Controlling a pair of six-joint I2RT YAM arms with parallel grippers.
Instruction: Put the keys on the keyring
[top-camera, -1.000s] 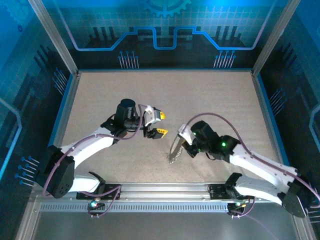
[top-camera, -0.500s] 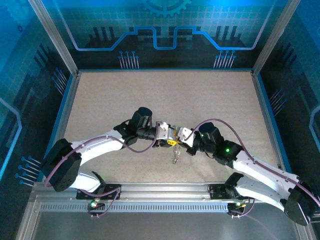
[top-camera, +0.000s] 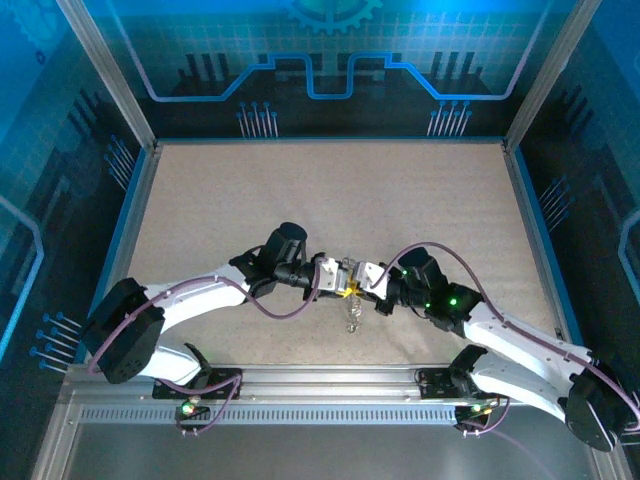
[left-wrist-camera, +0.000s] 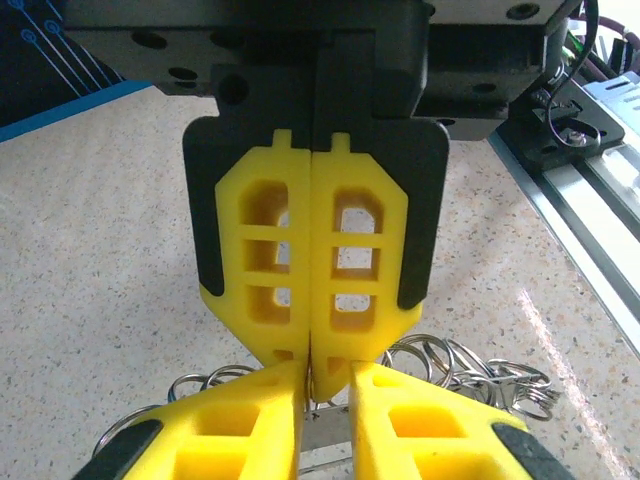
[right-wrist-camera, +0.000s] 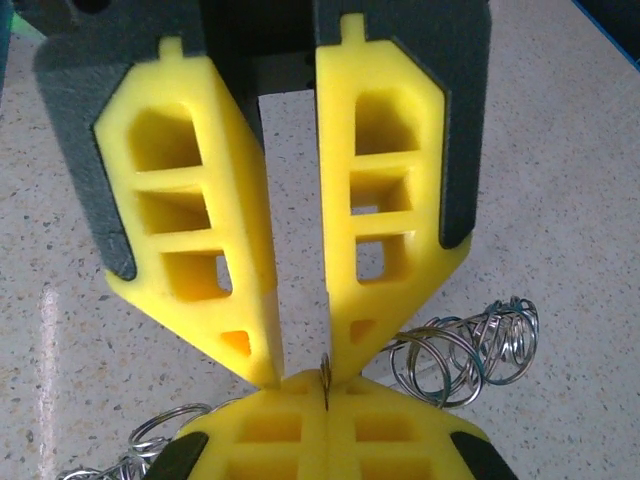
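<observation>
The keyring hangs as a small silvery bunch just below the point where the two arms meet nose to nose, near the front middle of the table. The right gripper has its yellow fingers pressed flat together on a thin bit of the ring's wire. That wire stands up out of the seam between the pads in the right wrist view. Holding it this way lifts the floppy ring and presents one short stretch of wire to the other arm.

The left gripper faces it tip to tip. Its fingers are drawn in to a narrow gap astride that same stretch. Whether they actually bite the wire or only flank it, I cannot tell. Judging by the pose, the aim is a second hold beside the first, so that the wire can be steadied or spread for threading.

Clusters of small wire loops dangle on both sides of the pinch, a fuller one on one side and a smaller one on the other. Which of these bits, if any, are the keys is too fine to tell.

The crowding is the main obstacle. Four fingertips share one thin wire, and the loose loops hang close enough to snag a finger. The front rail lies near, though apart from the grip.
</observation>
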